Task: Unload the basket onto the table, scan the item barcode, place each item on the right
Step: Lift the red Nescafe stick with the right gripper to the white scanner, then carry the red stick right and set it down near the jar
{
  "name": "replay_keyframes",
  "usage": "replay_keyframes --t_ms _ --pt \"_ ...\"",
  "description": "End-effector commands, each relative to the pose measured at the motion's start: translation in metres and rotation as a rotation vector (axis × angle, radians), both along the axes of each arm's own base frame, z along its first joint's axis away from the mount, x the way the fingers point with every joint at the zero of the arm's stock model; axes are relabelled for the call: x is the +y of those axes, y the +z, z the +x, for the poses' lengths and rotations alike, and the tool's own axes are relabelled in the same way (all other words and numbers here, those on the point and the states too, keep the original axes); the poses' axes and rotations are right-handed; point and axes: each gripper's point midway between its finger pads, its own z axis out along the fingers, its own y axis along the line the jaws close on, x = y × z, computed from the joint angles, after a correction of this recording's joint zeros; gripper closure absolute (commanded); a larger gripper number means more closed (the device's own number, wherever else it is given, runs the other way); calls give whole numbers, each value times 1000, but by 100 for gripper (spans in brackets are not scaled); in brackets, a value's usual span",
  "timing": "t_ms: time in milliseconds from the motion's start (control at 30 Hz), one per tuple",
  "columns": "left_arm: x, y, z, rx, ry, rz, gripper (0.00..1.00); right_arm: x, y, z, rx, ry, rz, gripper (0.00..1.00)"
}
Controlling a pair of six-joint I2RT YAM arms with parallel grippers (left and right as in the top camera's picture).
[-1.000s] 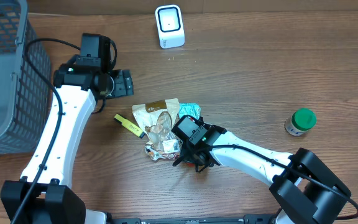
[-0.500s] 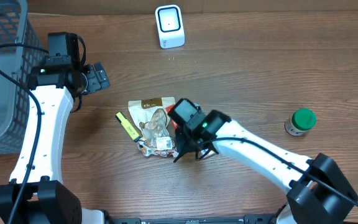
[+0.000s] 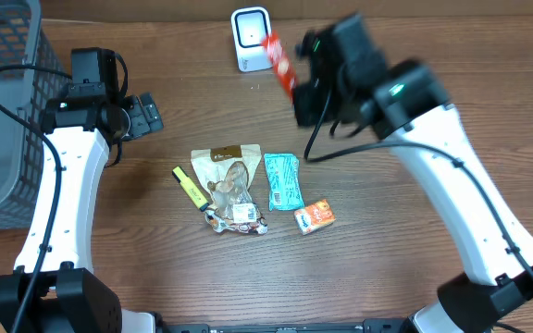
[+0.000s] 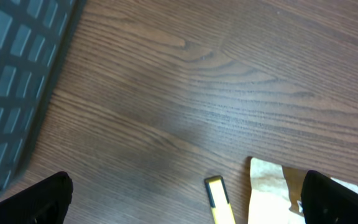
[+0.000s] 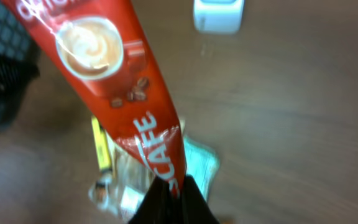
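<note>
Red coffee sachet (image 3: 278,57) outside basket (image 3: 7,28); basket's contents unclear

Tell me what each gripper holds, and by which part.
The right gripper is shut on the red coffee sachet, pinching one narrow end of it. The left gripper is open and holds nothing.

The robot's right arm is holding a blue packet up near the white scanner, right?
Not blue: the packet in the right gripper is red, as the right wrist view shows. It is held up near the white scanner.
</note>
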Motion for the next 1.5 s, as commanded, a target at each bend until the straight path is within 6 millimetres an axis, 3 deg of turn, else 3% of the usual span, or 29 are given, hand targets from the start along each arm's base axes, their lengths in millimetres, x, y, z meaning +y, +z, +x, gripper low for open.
replay_keyframes --t_ms 0,167,200,333,433,700,900,967,1133,1333,1400,1467 --pt "3 9 1 -25 16 8 0 -1 23 40 -112 36 -49 97" --pt "3 9 1 -25 16 8 0 7 -6 97 -226 118 -213 97" --pt "3 9 1 -25 16 8 0 9 -23 117 -264 147 -286 97" --pt "3 9 1 -25 16 8 0 4 -76 167 -308 126 -464 97" --pt "3 9 1 -25 16 8 0 8 -113 191 -320 151 -525 97" --pt "3 9 1 -25 16 8 0 5 -178 234 -374 132 -667 97" --pt "3 9 1 -25 16 8 0 3 -226 241 -342 157 -731 97" --pt "3 9 1 -25 16 8 0 3 -230 244 -349 148 -736 97" --pt "3 9 1 -25 16 8 0 3 -218 256 -412 107 -737 97" --pt "3 9 1 -25 16 8 0 -1 -224 248 -368 129 -756 97" --pt "3 9 1 -25 16 8 0 -3 -217 242 -348 132 -757 97" --pt "3 9 1 -25 16 8 0 -4 -195 236 -345 97 -725 97"
